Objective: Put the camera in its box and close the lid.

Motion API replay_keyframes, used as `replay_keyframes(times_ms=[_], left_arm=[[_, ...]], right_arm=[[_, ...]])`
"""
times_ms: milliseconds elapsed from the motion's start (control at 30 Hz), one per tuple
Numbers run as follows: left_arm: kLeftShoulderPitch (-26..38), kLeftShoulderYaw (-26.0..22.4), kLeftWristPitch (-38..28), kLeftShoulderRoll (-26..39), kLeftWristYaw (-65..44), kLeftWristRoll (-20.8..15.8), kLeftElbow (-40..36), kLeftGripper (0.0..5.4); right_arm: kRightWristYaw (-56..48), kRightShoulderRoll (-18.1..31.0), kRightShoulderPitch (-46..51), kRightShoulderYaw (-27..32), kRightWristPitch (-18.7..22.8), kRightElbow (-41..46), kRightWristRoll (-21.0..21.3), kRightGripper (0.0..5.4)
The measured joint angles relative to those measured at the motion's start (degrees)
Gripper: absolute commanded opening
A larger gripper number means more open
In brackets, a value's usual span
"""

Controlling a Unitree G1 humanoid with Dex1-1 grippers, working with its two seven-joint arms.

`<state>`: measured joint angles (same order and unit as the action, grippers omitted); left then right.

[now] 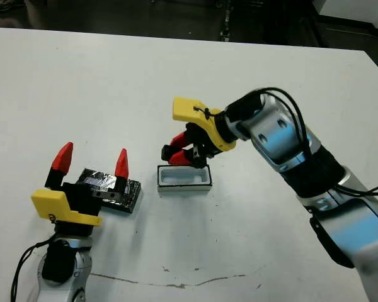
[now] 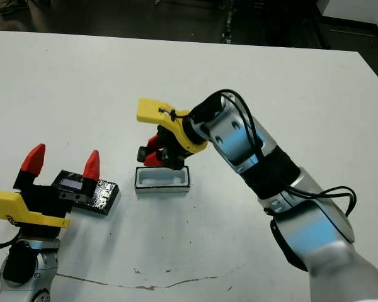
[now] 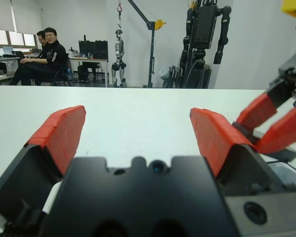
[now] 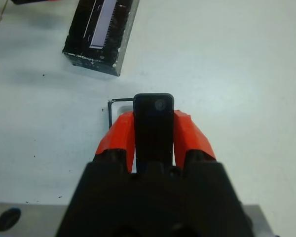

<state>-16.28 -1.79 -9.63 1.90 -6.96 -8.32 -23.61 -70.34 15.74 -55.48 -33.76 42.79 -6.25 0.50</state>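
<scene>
Camera (image 4: 154, 128) sits clamped in the right gripper (image 1: 179, 153) (fingers closed on it), above the box (image 1: 184, 178).

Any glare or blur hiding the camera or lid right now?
Right wrist view: camera sharp between the right gripper's red fingers, though the gripper hides most of the box. Left eye view: lid shows silvery glare patches, half hidden behind the left gripper. Left wrist view: near fingers blurred.
</scene>
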Motion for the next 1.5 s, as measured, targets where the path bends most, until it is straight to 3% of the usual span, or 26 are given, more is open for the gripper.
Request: replay_keyframes(times_ms=[133, 1033, 1300, 1500], left_arm=[[0.0, 0.0, 0.0, 0.0, 0.0, 0.0, 0.0, 5.4], [0.1, 0.6, 0.7, 0.0, 1.0, 0.7, -0.2, 5.4], [0.0, 0.6, 0.7, 0.0, 1.0, 0.8, -0.2, 5.4], [0.0, 0.6, 0.7, 0.0, 1.0, 0.7, -0.2, 5.4]], right_arm=[[0.0, 0.0, 0.3, -0.5, -1.6, -0.2, 0.1, 1.66], [1.7, -0.1, 1.9, -2.3, -1.5, 1.6, 0.2, 1.66], [2.6, -0.3, 2.7, -3.1, 3.2, 2.3, 0.0, 1.66], [3.5, -0.3, 3.2, -3.8, 4.1, 2.4, 0.0, 1.66]])
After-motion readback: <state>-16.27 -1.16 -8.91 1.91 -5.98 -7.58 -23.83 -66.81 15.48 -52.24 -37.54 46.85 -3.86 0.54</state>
